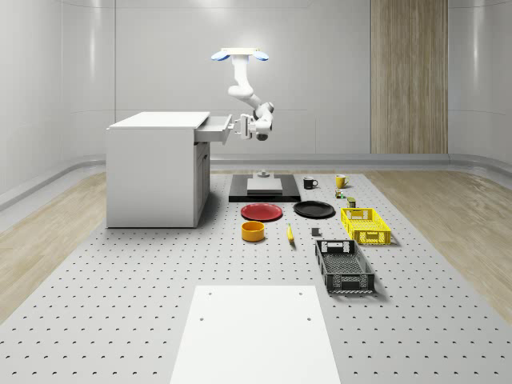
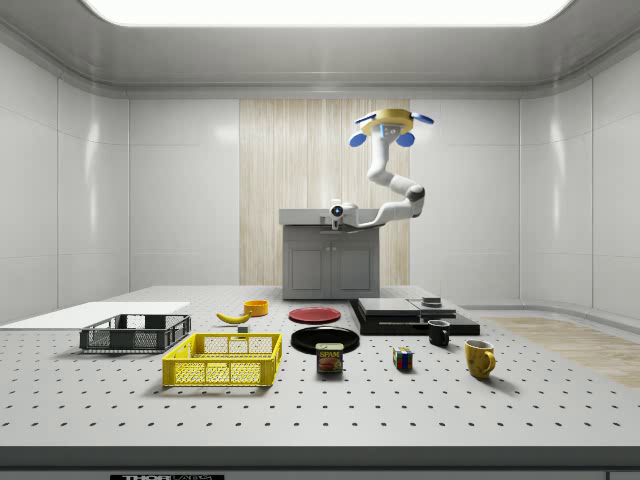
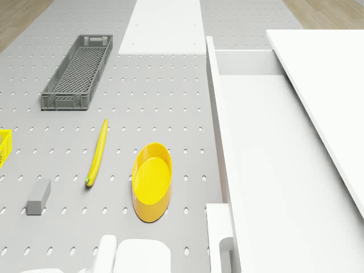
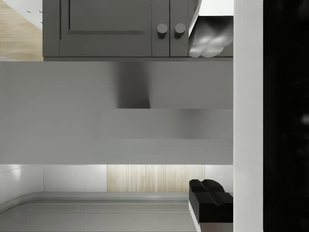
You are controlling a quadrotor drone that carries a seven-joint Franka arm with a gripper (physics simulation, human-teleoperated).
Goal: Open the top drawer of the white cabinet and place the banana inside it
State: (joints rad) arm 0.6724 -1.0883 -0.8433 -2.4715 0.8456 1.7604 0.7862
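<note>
The white cabinet [image 1: 156, 172] has its top drawer [image 1: 214, 128] pulled partly out; its bare inside [image 3: 267, 170] lies below the drone. My gripper [image 1: 238, 126] is at the drawer front, open. One fingertip [image 4: 210, 38] stands on each side of the handle [image 4: 166, 123], with gaps between them and the bar. The drone [image 1: 238, 54] hovers high in front of the cabinet, arm bent down toward the drawer. A yellow banana [image 1: 290, 234] lies on the perforated table beside an orange bowl [image 1: 254, 231]; the banana [image 3: 97, 152] is well away from the gripper.
In front of the cabinet sit a black pad [image 1: 264, 190], a red plate [image 1: 262, 212] and a black plate [image 1: 314, 210]. A yellow basket [image 1: 366, 225], a dark crate [image 1: 344, 266], two mugs, a can and a small grey block [image 3: 38, 197] stand further along. A white board [image 1: 254, 332] lies near the front.
</note>
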